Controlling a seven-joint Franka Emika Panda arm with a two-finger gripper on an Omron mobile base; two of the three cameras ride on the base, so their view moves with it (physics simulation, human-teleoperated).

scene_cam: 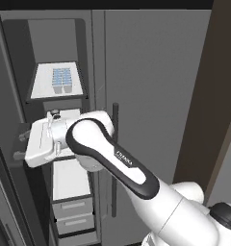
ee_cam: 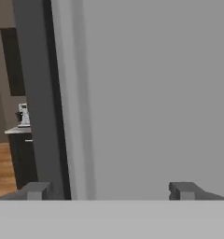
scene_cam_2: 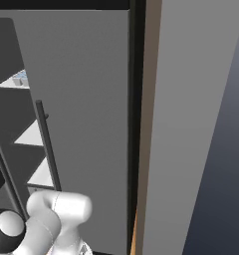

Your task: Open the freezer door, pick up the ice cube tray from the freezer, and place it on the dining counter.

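Note:
The freezer (scene_cam: 59, 62) stands open, with the ice cube tray (scene_cam: 62, 80) lying flat on its upper white shelf; the tray's pale blue cells face up. A corner of the tray (scene_cam_2: 21, 75) peeks out in the right base view. The freezer door (scene_cam: 2, 96) is swung out at the far left. My gripper (scene_cam: 19, 145) is at mid-shelf height, well below the tray, pointing left at the door. In the hand view my gripper (ee_cam: 110, 190) is open with nothing between its fingertips (ee_cam: 37, 190), facing a flat grey face (ee_cam: 146, 93) close ahead.
The plain grey door (scene_cam: 156, 96) with its dark bar handle (scene_cam: 115, 158) is shut to the right of the freezer. Two grey drawers (scene_cam: 74, 216) sit low in the freezer. A brown cabinet side (scene_cam: 209, 96) stands further right. A distant dark cabinet (ee_cam: 20, 154) shows past the door edge.

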